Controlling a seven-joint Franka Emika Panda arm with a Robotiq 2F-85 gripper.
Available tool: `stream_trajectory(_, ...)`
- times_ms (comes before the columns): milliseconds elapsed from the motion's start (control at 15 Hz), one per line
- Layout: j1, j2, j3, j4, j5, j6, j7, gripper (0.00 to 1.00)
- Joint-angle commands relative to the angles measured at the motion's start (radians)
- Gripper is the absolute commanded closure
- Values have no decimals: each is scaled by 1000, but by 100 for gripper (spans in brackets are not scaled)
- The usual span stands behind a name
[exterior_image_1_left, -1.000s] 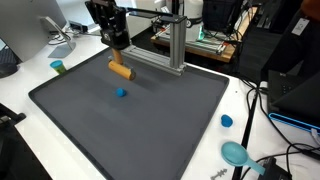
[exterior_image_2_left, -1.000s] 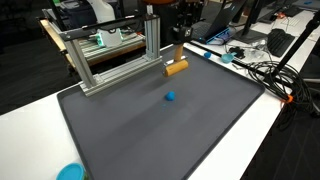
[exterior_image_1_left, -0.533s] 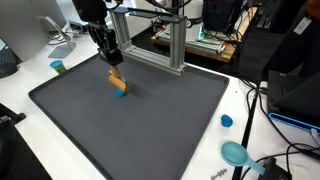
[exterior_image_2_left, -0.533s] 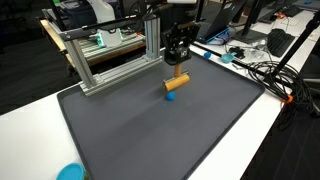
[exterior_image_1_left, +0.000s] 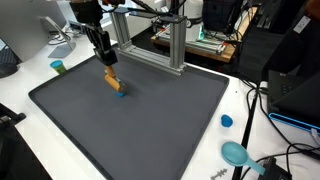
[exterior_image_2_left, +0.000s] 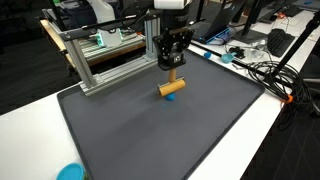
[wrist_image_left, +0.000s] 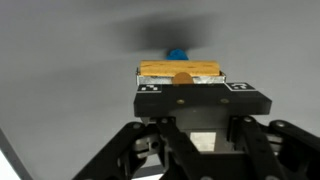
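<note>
The arm (exterior_image_1_left: 96, 36) has carried the wooden cylinder (exterior_image_1_left: 112, 80) beside the blue piece (exterior_image_1_left: 121, 93); the downward-pointing end effector (exterior_image_1_left: 109, 68) clamps it.

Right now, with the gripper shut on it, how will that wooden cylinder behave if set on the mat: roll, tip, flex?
Probably rigid: the wooden cylinder looks straight in the shut gripper. Likely light, since a narrow pinch carries it clear of the mat. Laid sideways on that flat surface it could roll, its side being round.
</note>
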Motion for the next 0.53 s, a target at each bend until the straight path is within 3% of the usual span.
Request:
stream_trajectory(0, 7, 0, -8, 2, 3, -3, -3, 53)
stream_trajectory(67, 7, 0, -8, 2, 3, -3, -3, 78)
stream_trajectory(467, 9, -14, -14, -70, -12, 62, -9, 78)
